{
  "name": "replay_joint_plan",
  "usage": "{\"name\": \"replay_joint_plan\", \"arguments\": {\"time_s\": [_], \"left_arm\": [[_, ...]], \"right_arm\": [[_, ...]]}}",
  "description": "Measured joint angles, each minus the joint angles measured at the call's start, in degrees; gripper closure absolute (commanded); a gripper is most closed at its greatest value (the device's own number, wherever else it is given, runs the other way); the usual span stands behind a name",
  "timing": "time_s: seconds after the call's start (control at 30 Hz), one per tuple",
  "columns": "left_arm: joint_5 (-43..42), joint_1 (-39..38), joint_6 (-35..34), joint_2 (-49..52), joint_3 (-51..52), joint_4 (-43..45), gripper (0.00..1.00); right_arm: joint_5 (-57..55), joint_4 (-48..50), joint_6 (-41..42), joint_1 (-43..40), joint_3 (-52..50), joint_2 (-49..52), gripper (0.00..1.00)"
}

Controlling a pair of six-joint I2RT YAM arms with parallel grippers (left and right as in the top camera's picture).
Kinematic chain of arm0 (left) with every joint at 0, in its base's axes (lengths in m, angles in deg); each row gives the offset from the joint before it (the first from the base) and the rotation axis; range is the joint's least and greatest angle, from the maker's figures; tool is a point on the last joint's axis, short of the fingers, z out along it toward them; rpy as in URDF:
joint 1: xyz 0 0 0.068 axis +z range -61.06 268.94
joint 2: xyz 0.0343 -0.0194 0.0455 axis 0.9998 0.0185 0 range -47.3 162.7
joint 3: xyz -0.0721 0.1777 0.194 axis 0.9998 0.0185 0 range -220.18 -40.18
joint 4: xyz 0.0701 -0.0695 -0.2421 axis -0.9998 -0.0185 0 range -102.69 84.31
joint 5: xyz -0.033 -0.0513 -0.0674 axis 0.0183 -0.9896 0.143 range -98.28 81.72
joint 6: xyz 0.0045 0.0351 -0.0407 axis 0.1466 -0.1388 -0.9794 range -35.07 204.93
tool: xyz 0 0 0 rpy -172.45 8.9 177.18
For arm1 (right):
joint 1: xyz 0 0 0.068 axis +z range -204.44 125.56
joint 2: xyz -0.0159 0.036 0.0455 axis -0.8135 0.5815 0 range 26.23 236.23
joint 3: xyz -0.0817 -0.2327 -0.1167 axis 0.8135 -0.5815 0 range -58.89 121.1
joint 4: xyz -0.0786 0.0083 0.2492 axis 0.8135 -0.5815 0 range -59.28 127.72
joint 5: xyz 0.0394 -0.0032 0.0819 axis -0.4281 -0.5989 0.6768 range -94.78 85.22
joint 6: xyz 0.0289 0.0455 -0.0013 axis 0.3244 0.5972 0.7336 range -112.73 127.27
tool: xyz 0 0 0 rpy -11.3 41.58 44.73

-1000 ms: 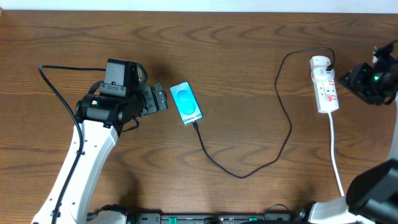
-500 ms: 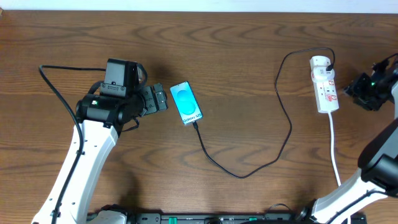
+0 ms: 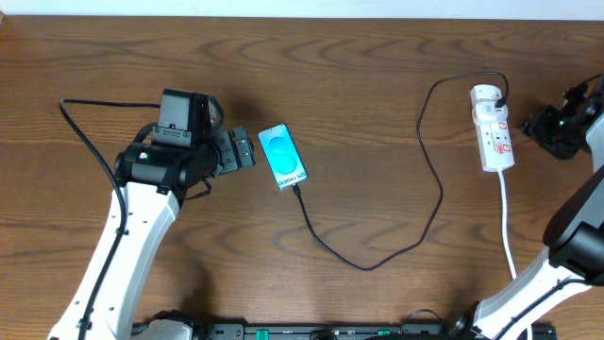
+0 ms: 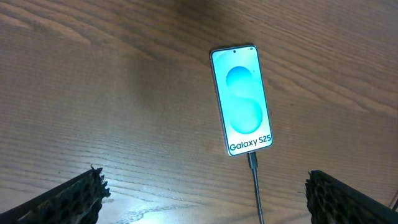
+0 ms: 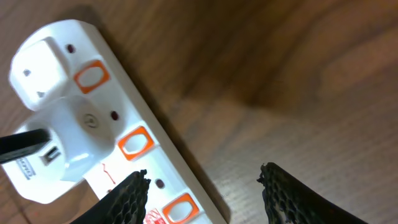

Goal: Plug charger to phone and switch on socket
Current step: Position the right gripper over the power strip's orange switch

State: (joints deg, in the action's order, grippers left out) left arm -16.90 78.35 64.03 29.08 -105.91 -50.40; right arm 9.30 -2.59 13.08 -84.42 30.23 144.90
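The phone [image 3: 283, 156] lies flat on the wooden table with its cyan screen up; it also shows in the left wrist view [image 4: 241, 99]. The black charger cable [image 3: 429, 189] has its tip in the phone's lower end [image 4: 252, 163] and runs to a white adapter [image 5: 65, 134] plugged into the socket [image 3: 493, 127]. The socket shows orange switches in the right wrist view [image 5: 134, 143]. My left gripper [image 3: 241, 149] is open, just left of the phone, holding nothing. My right gripper [image 3: 540, 125] is open, just right of the socket.
The socket's white cord [image 3: 510, 236] runs toward the table's front edge. The charger cable loops across the table's middle. A black arm cable [image 3: 85, 142] trails at the left.
My right gripper has moved well down and sideways, staying just right of the socket. The left arm, phone and cable have not moved.
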Motion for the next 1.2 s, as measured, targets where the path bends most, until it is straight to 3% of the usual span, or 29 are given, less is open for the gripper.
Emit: {"name": "replay_joint_plan", "arguments": {"time_s": [1.2], "left_arm": [[0.0,0.0,0.0,0.0,0.0,0.0,0.01]], "right_arm": [[-2.8,5.4,-9.9,3.6,0.0,3.9,0.41]]}}
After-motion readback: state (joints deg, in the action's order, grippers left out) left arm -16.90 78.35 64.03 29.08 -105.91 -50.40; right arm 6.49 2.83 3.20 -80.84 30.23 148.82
